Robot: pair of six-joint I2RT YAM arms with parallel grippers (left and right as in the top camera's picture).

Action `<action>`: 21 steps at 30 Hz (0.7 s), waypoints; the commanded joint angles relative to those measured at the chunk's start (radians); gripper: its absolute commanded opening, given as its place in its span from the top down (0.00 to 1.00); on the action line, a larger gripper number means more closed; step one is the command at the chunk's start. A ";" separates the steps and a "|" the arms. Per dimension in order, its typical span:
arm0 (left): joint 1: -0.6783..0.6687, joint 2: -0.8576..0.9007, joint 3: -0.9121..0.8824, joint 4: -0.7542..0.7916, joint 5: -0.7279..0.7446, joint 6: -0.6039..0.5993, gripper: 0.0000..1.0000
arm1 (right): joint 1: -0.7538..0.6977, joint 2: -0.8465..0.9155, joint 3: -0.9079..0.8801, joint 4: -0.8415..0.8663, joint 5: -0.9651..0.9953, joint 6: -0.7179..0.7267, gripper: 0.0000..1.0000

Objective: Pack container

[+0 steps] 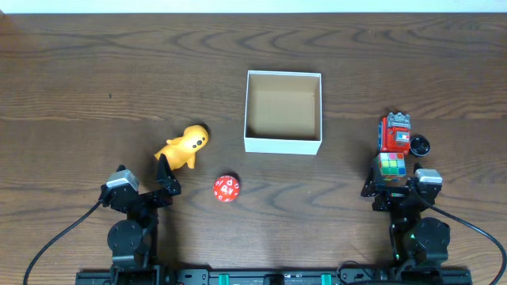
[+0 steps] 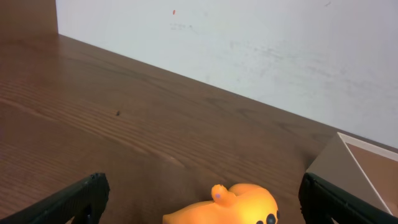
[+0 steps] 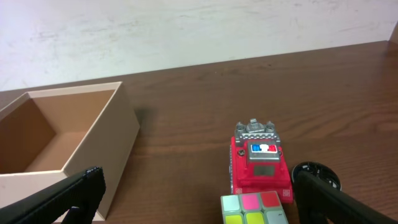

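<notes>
Container point(image 1: 282, 146), square, white-walled and empty, stands ahead of both claws: forward and right of the left claw point(image 2: 203, 186), forward and left of the right claw point(image 3: 198, 180), about as far from one as from the other. Both claws have their jaws spread wide and hold nothing.

Yellow duck toy point(image 1: 184, 145) lies just ahead of the left claw, in line with the gap between its fingers. Its long axis slants from near-left to far-right, head toward the container.

Red fire truck point(image 1: 395, 133) stands farther ahead of the right claw, its length pointing straight away from it, well apart from the container's right wall. Colour cube point(image 1: 392, 165) sits closest of all, right at the right claw's fingertips, touching or almost touching the truck behind it.

Red ball point(image 1: 226, 189) with white marks lies to the right of the left claw, nearer that arm than the other. Small black disc point(image 1: 419, 145) sits beside the truck, forward and right of the right claw.

Packing has not begun. The likely first pick is the duck for the left arm or the cube for the right, each to be carried inward and forward to the box.
</notes>
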 commanded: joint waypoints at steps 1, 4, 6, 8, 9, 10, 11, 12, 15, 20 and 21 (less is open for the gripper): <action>-0.001 -0.007 -0.021 -0.037 -0.008 0.016 0.02 | -0.008 -0.007 -0.006 0.002 0.013 0.011 0.01; -0.002 -0.007 -0.021 -0.037 -0.008 0.016 0.02 | -0.008 -0.007 -0.006 0.009 0.012 0.049 0.01; -0.002 -0.007 -0.021 -0.037 -0.008 0.016 0.02 | -0.008 -0.007 -0.006 0.021 0.004 0.072 0.01; -0.002 -0.007 -0.021 -0.037 -0.008 0.016 0.02 | -0.008 -0.007 0.003 0.053 -0.013 0.069 0.01; -0.001 -0.007 -0.021 -0.037 -0.008 0.016 0.02 | -0.008 -0.007 0.014 0.058 -0.013 0.057 0.01; -0.002 -0.007 -0.021 -0.037 -0.008 0.016 0.02 | -0.008 -0.006 0.033 0.057 -0.011 0.043 0.01; -0.002 -0.007 -0.021 -0.037 -0.008 0.016 0.02 | -0.008 -0.005 0.053 0.056 -0.011 0.027 0.01; -0.002 -0.007 -0.021 -0.037 -0.008 0.016 0.02 | -0.008 0.000 0.080 0.051 -0.011 0.009 0.01; -0.002 -0.007 -0.021 -0.037 -0.008 0.016 0.02 | -0.008 0.045 0.193 0.019 0.012 -0.019 0.01; -0.001 -0.007 -0.021 -0.037 -0.008 0.016 0.02 | -0.008 0.237 0.478 -0.142 0.068 -0.021 0.01; -0.001 -0.007 -0.021 -0.037 -0.008 0.016 0.02 | -0.008 0.293 0.546 -0.182 0.071 -0.034 0.01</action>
